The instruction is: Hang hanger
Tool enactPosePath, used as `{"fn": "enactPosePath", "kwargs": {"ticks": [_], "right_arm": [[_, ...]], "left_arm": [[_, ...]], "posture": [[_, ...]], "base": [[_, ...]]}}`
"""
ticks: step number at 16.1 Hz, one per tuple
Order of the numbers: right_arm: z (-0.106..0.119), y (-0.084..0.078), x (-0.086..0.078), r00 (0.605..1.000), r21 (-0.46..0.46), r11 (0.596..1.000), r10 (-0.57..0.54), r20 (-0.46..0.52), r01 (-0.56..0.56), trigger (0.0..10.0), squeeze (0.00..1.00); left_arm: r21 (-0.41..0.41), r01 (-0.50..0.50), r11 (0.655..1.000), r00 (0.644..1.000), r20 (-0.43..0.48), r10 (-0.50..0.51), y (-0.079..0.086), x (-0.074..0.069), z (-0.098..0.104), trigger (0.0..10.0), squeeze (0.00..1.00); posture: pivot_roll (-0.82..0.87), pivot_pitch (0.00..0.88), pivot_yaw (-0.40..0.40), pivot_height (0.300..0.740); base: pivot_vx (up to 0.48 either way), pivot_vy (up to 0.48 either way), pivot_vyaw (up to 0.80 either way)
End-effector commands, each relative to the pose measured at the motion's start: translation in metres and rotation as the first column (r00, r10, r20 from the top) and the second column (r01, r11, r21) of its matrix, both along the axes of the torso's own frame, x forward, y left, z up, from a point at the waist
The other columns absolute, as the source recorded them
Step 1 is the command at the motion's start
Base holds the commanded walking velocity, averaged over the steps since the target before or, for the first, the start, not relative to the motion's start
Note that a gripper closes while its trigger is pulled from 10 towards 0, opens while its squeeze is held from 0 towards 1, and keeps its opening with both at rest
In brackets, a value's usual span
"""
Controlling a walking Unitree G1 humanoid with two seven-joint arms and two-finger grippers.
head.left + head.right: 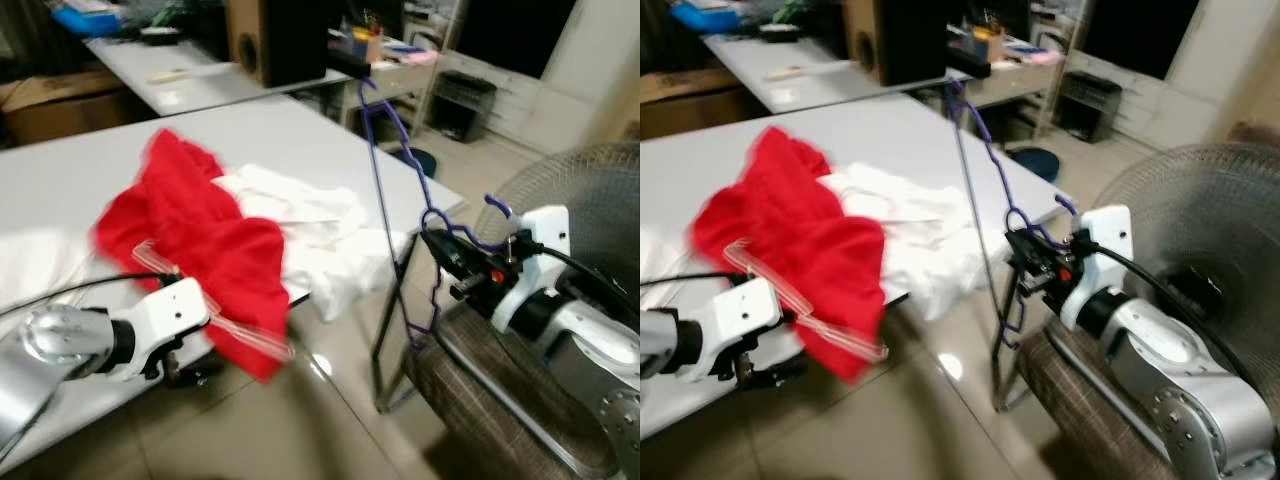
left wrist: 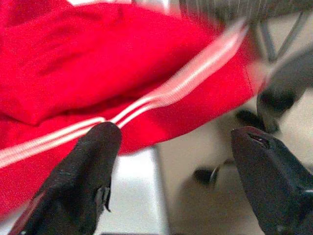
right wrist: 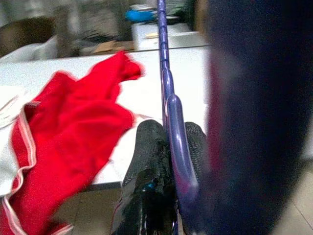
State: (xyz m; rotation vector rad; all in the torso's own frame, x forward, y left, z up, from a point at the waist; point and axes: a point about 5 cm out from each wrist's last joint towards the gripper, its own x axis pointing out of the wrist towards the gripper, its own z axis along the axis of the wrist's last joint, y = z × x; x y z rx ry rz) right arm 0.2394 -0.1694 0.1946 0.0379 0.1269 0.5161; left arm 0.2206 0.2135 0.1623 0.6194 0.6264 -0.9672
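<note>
Right pincer [image 1: 432, 240] grips the purple hanger [image 1: 398, 140] near its hook, holding it upright beside the counter [image 1: 290, 130] edge. Left pincer [image 2: 171, 161], fingers spread apart, sits at the red garment [image 1: 205, 245] draped over the counter's near edge.

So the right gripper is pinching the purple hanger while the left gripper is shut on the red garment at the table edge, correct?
Not quite. The left gripper is open: the left wrist view shows its two fingers spread apart near the red garment, gripping nothing. The rest holds: the right gripper pinches the purple hanger.
</note>
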Motion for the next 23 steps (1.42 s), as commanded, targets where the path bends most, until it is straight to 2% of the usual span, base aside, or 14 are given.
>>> {"fn": "enactPosePath", "kwargs": {"ticks": [1, 3, 5, 6, 8, 9, 10, 11, 12, 14, 17, 19, 21, 23], "right_arm": [[-0.001, 0.001, -0.001, 1.000, -0.009, 1.000, -0.005, -0.005, 0.005, 10.0, 0.00], [-0.003, 0.002, -0.001, 1.000, -0.017, 1.000, -0.003, -0.007, 0.003, 10.0, 0.00], [-0.003, 0.003, -0.002, 1.000, -0.004, 1.000, -0.003, -0.008, 0.003, 10.0, 0.00], [-0.004, 0.006, -0.004, 1.000, -0.006, 1.000, 0.024, -0.016, -0.024, 10.0, 0.00], [-0.007, 0.009, -0.005, 0.999, -0.018, 0.999, 0.042, -0.029, -0.042, 10.0, 0.00], [-0.010, 0.010, -0.005, 0.998, -0.040, 0.998, 0.043, -0.036, -0.044, 10.0, 0.00], [-0.012, 0.009, -0.004, 0.999, -0.052, 0.998, 0.026, -0.035, -0.028, 10.0, 0.00], [-0.012, 0.009, -0.003, 0.999, -0.052, 0.998, 0.017, -0.032, -0.019, 10.0, 0.00], [-0.012, 0.010, -0.001, 1.000, -0.054, 0.999, 0.001, -0.017, -0.002, 10.0, 0.00], [-0.011, 0.013, 0.000, 1.000, -0.050, 0.999, 0.005, -0.013, -0.005, 10.0, 0.00], [-0.011, 0.016, -0.003, 1.000, -0.052, 0.999, 0.015, -0.014, -0.016, 10.0, 0.00], [-0.011, 0.017, -0.006, 1.000, -0.054, 0.998, 0.018, -0.015, -0.018, 10.0, 0.00], [-0.009, 0.016, -0.009, 1.000, -0.066, 0.998, 0.010, -0.011, -0.011, 10.0, 0.00], [-0.008, 0.014, -0.011, 1.000, -0.078, 0.997, 0.000, -0.009, -0.001, 10.0, 0.00]], "left_arm": [[-0.017, 0.026, 1.000, 1.000, -0.013, -0.027, -0.002, -0.003, 0.004, 10.0, 1.00], [-0.030, -0.027, 0.999, 0.999, 0.034, 0.028, 0.007, 0.004, 0.010, 10.0, 1.00], [-0.084, -0.251, 0.964, 0.958, 0.122, 0.260, 0.025, 0.025, 0.015, 10.0, 1.00], [-0.110, -0.412, 0.905, 0.876, 0.226, 0.426, 0.037, 0.043, 0.013, 10.0, 1.00], [-0.186, -0.583, 0.791, 0.744, 0.270, 0.612, 0.048, 0.058, 0.011, 10.0, 1.00], [-0.214, -0.686, 0.695, 0.641, 0.274, 0.717, 0.057, 0.066, 0.003, 10.0, 0.97], [-0.219, -0.770, 0.600, 0.540, 0.278, 0.794, 0.065, 0.073, -0.011, 10.0, 0.14], [-0.225, -0.803, 0.552, 0.490, 0.276, 0.827, 0.068, 0.076, -0.020, 10.0, 0.00], [-0.301, -0.844, 0.444, 0.384, 0.240, 0.892, 0.065, 0.090, -0.043, 10.0, 0.00], [-0.356, -0.829, 0.431, 0.405, 0.149, 0.902, 0.044, 0.102, -0.059, 10.0, 0.00], [-0.479, -0.754, 0.449, 0.505, 0.015, 0.863, -0.011, 0.127, -0.070, 10.0, 0.00], [-0.494, -0.705, 0.508, 0.576, 0.017, 0.817, -0.044, 0.139, -0.073, 10.0, 0.00], [-0.520, -0.615, 0.593, 0.685, 0.021, 0.729, -0.085, 0.144, -0.074, 10.0, 0.00], [-0.500, -0.600, 0.625, 0.704, 0.040, 0.709, -0.093, 0.144, -0.077, 10.0, 0.00]], "posture": [[-0.02, 0.000, -0.034, 0.740], [-0.02, 0.000, -0.034, 0.740], [-0.02, 0.000, -0.034, 0.740], [-0.02, 0.000, -0.033, 0.740], [-0.02, 0.000, -0.034, 0.740], [-0.02, 0.000, -0.033, 0.740], [-0.03, 0.000, -0.033, 0.740], [-0.03, 0.000, -0.032, 0.740], [-0.05, 0.000, -0.031, 0.740], [-0.06, 0.000, -0.031, 0.740], [-0.08, 0.000, -0.032, 0.740], [-0.11, 0.000, -0.030, 0.740], [-0.16, 0.000, -0.015, 0.740], [-0.16, 0.000, -0.011, 0.740]], "base": [[0.000, 0.000, 0.00], [0.000, 0.000, 0.00], [0.000, 0.000, 0.00], [0.000, 0.000, 0.00], [0.000, 0.000, 0.00], [0.000, 0.000, 0.00], [0.000, 0.000, 0.00], [0.000, 0.000, 0.00], [0.000, 0.000, 0.00], [0.000, 0.000, 0.00], [0.000, 0.000, 0.00], [0.000, 0.000, 0.00], [0.000, 0.000, 0.00], [0.000, 0.000, 0.00]]}}
